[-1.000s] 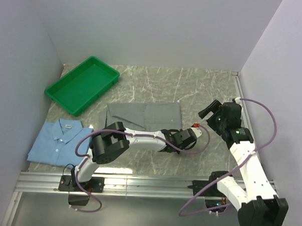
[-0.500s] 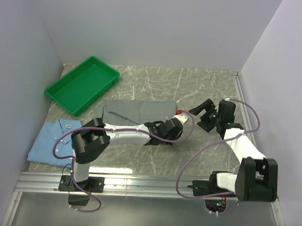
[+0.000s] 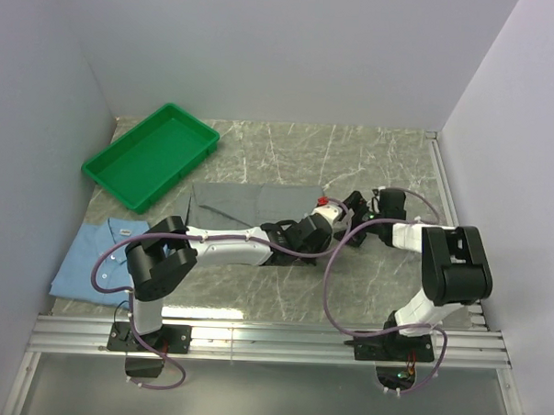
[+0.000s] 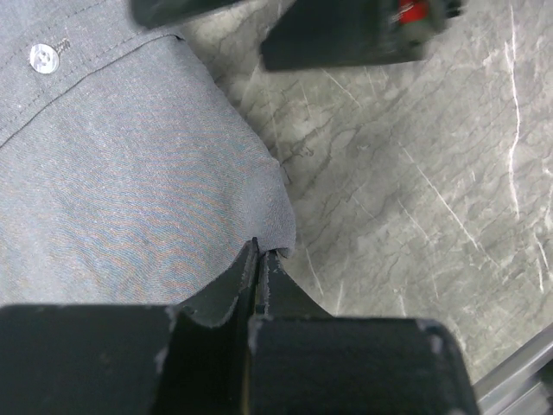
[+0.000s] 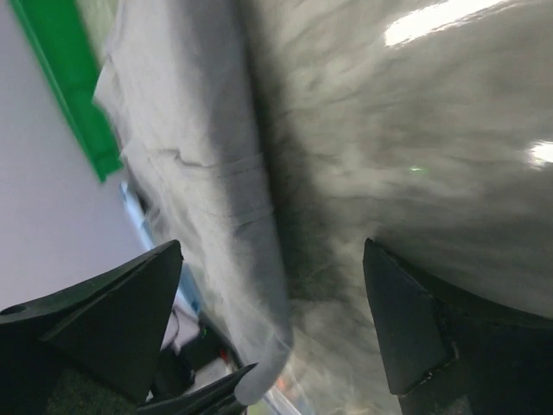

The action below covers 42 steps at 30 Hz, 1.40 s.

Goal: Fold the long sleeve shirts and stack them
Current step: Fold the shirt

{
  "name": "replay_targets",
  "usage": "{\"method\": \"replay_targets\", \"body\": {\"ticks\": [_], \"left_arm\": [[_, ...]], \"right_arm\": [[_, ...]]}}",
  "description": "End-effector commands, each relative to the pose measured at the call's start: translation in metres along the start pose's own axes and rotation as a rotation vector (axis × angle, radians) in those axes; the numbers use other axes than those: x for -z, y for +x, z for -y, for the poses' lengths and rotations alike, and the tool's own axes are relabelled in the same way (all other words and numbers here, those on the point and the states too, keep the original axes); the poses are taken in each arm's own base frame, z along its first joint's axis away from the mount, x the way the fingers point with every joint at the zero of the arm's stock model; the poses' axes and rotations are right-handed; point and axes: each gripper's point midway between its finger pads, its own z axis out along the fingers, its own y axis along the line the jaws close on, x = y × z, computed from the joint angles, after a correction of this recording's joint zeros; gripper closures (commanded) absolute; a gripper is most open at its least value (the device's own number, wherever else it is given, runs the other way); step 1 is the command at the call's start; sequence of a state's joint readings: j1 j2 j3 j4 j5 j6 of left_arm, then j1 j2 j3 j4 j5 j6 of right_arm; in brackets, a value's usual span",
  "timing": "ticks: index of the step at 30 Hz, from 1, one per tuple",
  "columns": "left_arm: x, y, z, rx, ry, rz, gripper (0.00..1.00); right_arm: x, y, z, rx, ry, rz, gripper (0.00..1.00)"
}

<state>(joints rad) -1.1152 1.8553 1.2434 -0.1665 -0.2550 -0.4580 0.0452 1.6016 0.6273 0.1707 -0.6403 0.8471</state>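
The grey shirt (image 3: 249,204) lies as a folded strip in the middle of the table (image 3: 371,156). Its right edge is held in the left gripper (image 4: 257,259), whose jaws are pressed together on the cloth's rounded corner. From those jaws the shirt spreads away to the left, with a button (image 4: 41,57) at its far part. To their right is bare marble.

The right gripper (image 3: 353,208) sits just beside that same edge with its jaws spread wide. In its blurred wrist view the shirt's edge runs between them, nearer one finger, with open marble toward the other. Whether they touch cloth I cannot tell.

The blue shirt (image 3: 100,259) lies flat well to the left of both jaws, at the near-left corner. The tray (image 3: 108,177) is behind it.
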Motion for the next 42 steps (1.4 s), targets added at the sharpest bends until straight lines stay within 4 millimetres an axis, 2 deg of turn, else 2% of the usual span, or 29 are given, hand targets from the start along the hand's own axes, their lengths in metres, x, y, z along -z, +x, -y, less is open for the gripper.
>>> {"method": "replay_targets", "body": {"ticks": [1, 10, 13, 14, 16, 17, 18, 19, 20, 21, 22, 24, 25, 27, 28, 29, 30, 31, 32, 33, 34, 36, 37, 38, 39, 41, 42], "left_arm": [[0.015, -0.032, 0.015, 0.074, 0.059, 0.082, 1.0], [0.012, -0.036, 0.024, 0.139, 0.083, 0.079, 0.98], [0.012, -0.038, 0.026, 0.163, 0.085, 0.083, 0.96], [0.012, -0.038, 0.025, 0.168, 0.083, 0.082, 0.95], [0.015, -0.041, 0.025, 0.183, 0.083, 0.089, 0.91], [0.016, -0.042, 0.024, 0.19, 0.074, 0.095, 0.89], [0.018, -0.043, 0.023, 0.195, 0.072, 0.096, 0.8], [0.023, -0.047, 0.022, 0.209, 0.069, 0.108, 0.75], [0.026, -0.047, 0.017, 0.217, 0.055, 0.112, 0.7], [0.029, -0.049, 0.016, 0.225, 0.053, 0.116, 0.59], [0.039, -0.058, 0.013, 0.247, 0.059, 0.14, 0.52], [0.045, -0.056, 0.004, 0.268, 0.048, 0.149, 0.39], [0.053, -0.063, -0.004, 0.298, 0.049, 0.169, 0.36], [0.055, -0.055, -0.017, 0.328, 0.04, 0.152, 0.31], [0.062, -0.061, -0.029, 0.368, 0.035, 0.167, 0.29], [0.063, -0.053, -0.038, 0.385, 0.022, 0.152, 0.28], [0.067, -0.049, -0.044, 0.405, 0.022, 0.139, 0.27], [0.075, -0.049, -0.062, 0.446, 0.004, 0.151, 0.26], [0.081, -0.049, -0.071, 0.467, -0.004, 0.159, 0.26], [0.086, -0.048, -0.088, 0.5, -0.032, 0.163, 0.25], [0.098, -0.045, -0.099, 0.521, -0.041, 0.177, 0.25], [0.109, -0.041, -0.121, 0.56, -0.079, 0.182, 0.25], [0.119, -0.036, -0.143, 0.597, -0.112, 0.194, 0.25], [0.124, -0.033, -0.154, 0.614, -0.131, 0.2, 0.26], [0.128, -0.032, -0.174, 0.647, -0.17, 0.213, 0.26], [0.138, -0.019, -0.192, 0.68, -0.197, 0.204, 0.28], [0.14, -0.013, -0.199, 0.691, -0.208, 0.196, 0.29]], "right_arm": [[-0.013, 0.008, -0.02, 0.081, -0.1, -0.054, 0.09], [-0.05, 0.03, -0.03, 0.181, -0.12, -0.158, 0.24], [-0.057, 0.031, -0.031, 0.202, -0.124, -0.167, 0.36], [-0.058, 0.031, -0.03, 0.203, -0.122, -0.168, 0.45], [-0.059, 0.027, -0.031, 0.23, -0.117, -0.16, 0.56], [-0.059, 0.029, -0.028, 0.234, -0.099, -0.175, 0.69], [-0.058, 0.027, -0.026, 0.276, -0.091, -0.178, 0.75], [-0.058, 0.021, -0.033, 0.304, -0.094, -0.172, 0.81], [-0.056, 0.023, -0.028, 0.302, -0.063, -0.193, 0.92], [-0.054, 0.02, -0.027, 0.347, -0.056, -0.194, 0.97], [-0.053, 0.012, -0.033, 0.37, -0.052, -0.181, 1.0], [-0.047, 0.007, -0.029, 0.414, -0.01, -0.189, 1.0], [-0.047, -0.004, -0.039, 0.451, -0.001, -0.168, 1.0], [-0.042, -0.007, -0.032, 0.497, 0.055, -0.207, 1.0], [-0.042, -0.018, -0.044, 0.536, 0.052, -0.195, 1.0], [-0.039, -0.015, -0.034, 0.529, 0.105, -0.237, 1.0], [-0.038, -0.019, -0.033, 0.579, 0.123, -0.247, 1.0], [-0.038, -0.029, -0.04, 0.612, 0.131, -0.244, 1.0], [-0.032, -0.029, -0.033, 0.614, 0.187, -0.27, 1.0], [-0.029, -0.033, -0.031, 0.656, 0.21, -0.274, 1.0], [-0.024, -0.038, -0.036, 0.673, 0.232, -0.275, 1.0], [-0.019, -0.05, -0.034, 0.724, 0.288, -0.253, 1.0], [-0.017, -0.058, -0.043, 0.748, 0.29, -0.239, 1.0], [-0.012, -0.057, -0.043, 0.758, 0.31, -0.258, 1.0], [-0.009, -0.067, -0.051, 0.771, 0.331, -0.232, 1.0], [-0.003, -0.069, -0.048, 0.814, 0.373, -0.267, 1.0], [0.002, -0.08, -0.054, 0.841, 0.406, -0.239, 1.0]]}}
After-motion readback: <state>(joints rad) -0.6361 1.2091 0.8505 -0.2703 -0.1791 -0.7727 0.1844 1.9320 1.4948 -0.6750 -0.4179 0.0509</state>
